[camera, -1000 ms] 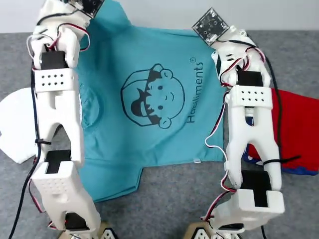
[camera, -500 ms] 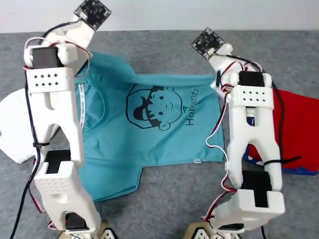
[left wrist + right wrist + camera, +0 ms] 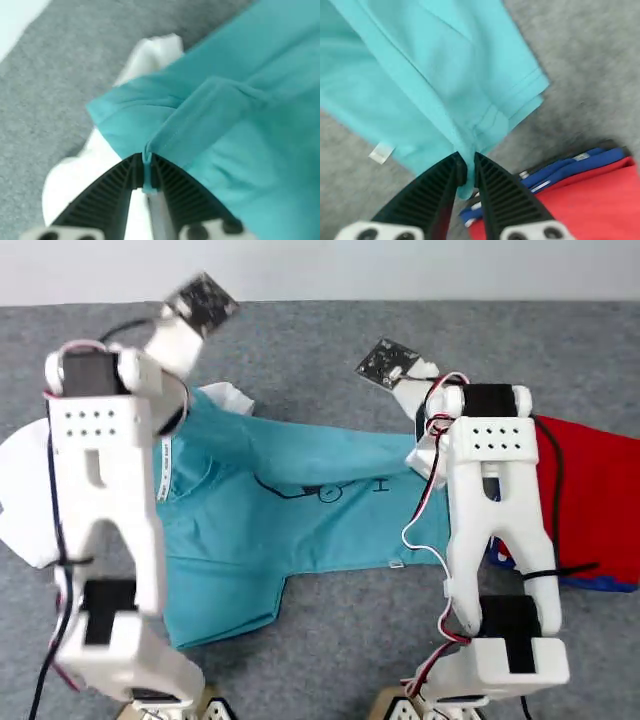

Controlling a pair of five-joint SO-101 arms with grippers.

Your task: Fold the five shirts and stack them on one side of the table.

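A teal shirt [image 3: 290, 510] with a dark cartoon print lies across the middle of the table, its far half lifted and folded toward the near edge. My left gripper [image 3: 144, 175] is shut on the teal shirt's [image 3: 240, 115] hem at the far left, near the collar. My right gripper [image 3: 466, 172] is shut on the teal shirt's [image 3: 430, 85] far right corner. A folded red shirt [image 3: 595, 510] with a blue one under it lies at the right. A white shirt [image 3: 25, 490] lies under the teal one at the left.
Grey felt [image 3: 330, 350] covers the table, bare along the far side and the near middle. In the right wrist view the red and blue shirts [image 3: 580, 195] lie close beside the pinched corner. White cloth [image 3: 150, 55] pokes out beyond the teal edge.
Both grippers have pulled the shirt's far edge toward the near side. The cartoon print, fully showing a second ago, is now mostly covered by the folded-over half.
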